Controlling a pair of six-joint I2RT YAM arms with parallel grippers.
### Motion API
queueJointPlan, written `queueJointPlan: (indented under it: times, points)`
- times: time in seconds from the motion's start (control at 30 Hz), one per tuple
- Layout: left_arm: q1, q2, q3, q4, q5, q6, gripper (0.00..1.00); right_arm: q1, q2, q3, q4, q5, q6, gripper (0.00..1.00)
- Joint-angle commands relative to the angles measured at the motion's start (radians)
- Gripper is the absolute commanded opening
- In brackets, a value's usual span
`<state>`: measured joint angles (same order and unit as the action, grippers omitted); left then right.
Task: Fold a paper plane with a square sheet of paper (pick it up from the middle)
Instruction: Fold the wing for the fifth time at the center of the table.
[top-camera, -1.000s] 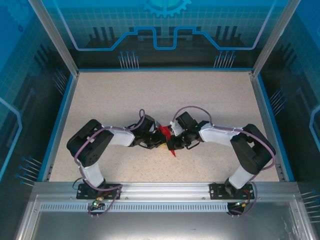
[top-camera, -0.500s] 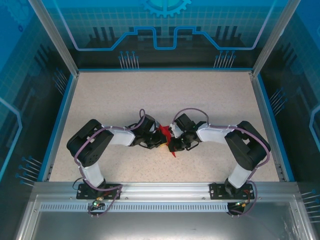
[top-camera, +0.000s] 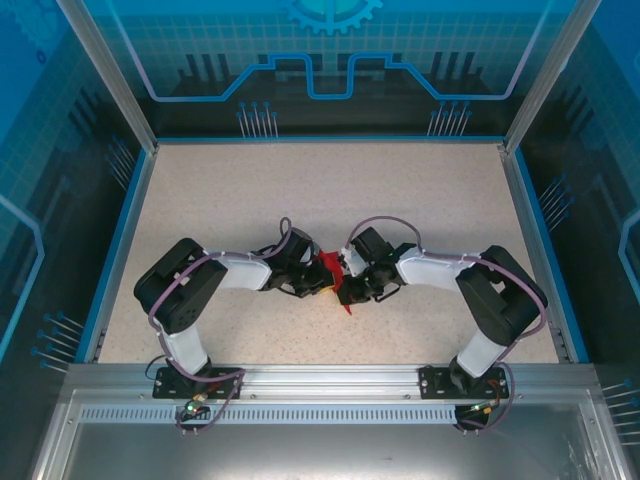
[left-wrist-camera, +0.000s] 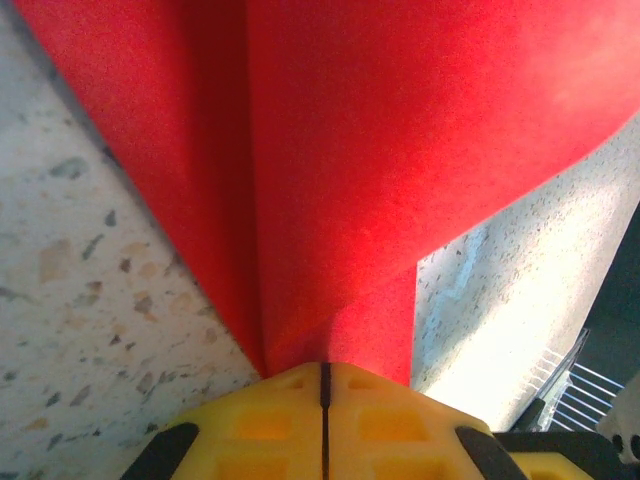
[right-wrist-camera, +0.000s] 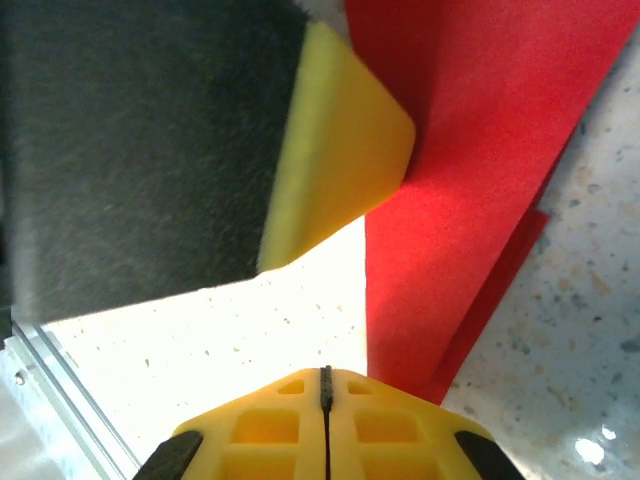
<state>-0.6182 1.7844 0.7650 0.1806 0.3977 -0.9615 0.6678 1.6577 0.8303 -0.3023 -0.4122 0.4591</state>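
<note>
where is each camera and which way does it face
Top: above and behind the bases, facing down at the table; both arms show, left gripper and right gripper meeting at the paper.
Left wrist: low, along its shut fingers at the paper.
Right wrist: low, past its shut fingers at paper and the left gripper's pad.
Shared: paper and table.

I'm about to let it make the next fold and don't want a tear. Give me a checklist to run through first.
1. Left gripper shut on the red paper: ok, the paper runs into its closed jaws.
2. Right gripper holding the paper: cannot tell; jaws shut, paper ends beside them.
3. Crease formed: ok, it runs down the sheet.
4. Paper untorn: cannot tell, much of it is hidden.
5. Room between grippers: not ok, the top view shows them nearly meeting at the paper.
</note>
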Motion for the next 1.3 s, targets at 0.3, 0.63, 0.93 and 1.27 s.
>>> queueJointPlan:
  times: [0.3, 0.63, 0.93, 1.27]
  points:
    - [-0.001, 0.048, 0.009, -0.105, -0.066, 0.016, 0.07, 0.009, -0.013, -0.063, -0.077, 0.028, -0.029, 0.06]
    - [0.0, 0.05, 0.009, -0.116, -0.072, 0.014, 0.07, 0.007, 0.008, -0.074, -0.09, 0.07, -0.032, 0.06]
    - [0.0, 0.059, 0.015, -0.139, -0.086, 0.017, 0.07, -0.013, 0.006, -0.139, -0.063, 0.019, -0.038, 0.05]
    - [0.0, 0.068, 0.033, -0.18, -0.102, 0.026, 0.06, -0.033, -0.099, -0.247, -0.076, -0.035, -0.008, 0.06]
